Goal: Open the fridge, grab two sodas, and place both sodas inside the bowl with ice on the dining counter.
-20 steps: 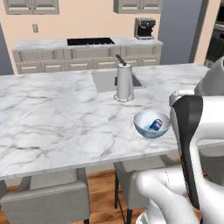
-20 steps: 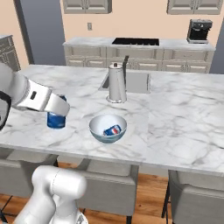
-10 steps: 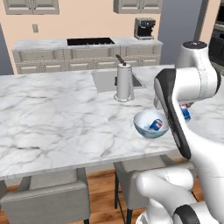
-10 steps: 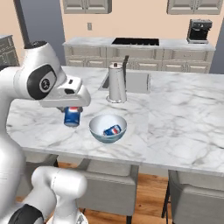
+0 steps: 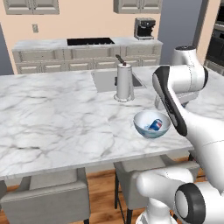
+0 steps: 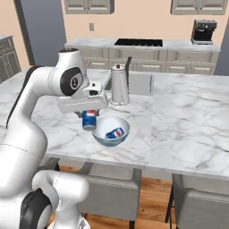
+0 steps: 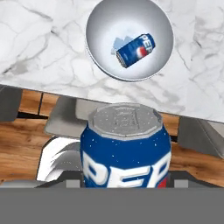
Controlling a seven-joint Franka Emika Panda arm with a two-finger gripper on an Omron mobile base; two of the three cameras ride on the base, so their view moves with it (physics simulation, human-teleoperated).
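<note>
The hand (image 6: 89, 117) grips a soda can (image 6: 89, 120) by its sides, just left of the bowl (image 6: 111, 132) on the counter (image 6: 188, 116). Another can (image 6: 114, 133) lies inside. Rigid, smooth, light metal likely slips; a mid-body hold suits.

Small blue cylindrical soda can (image 7: 125, 153) between my jaws: white lettering, red patch, grey speckled metal lid. Second blue-white-red soda can (image 7: 136, 50), ahead of my jaws, in round pale blue-white bowl (image 7: 103, 22). White marble dining counter (image 6: 188, 116), grey veining. Paper towel roll on a stand, silver-grey.
</note>
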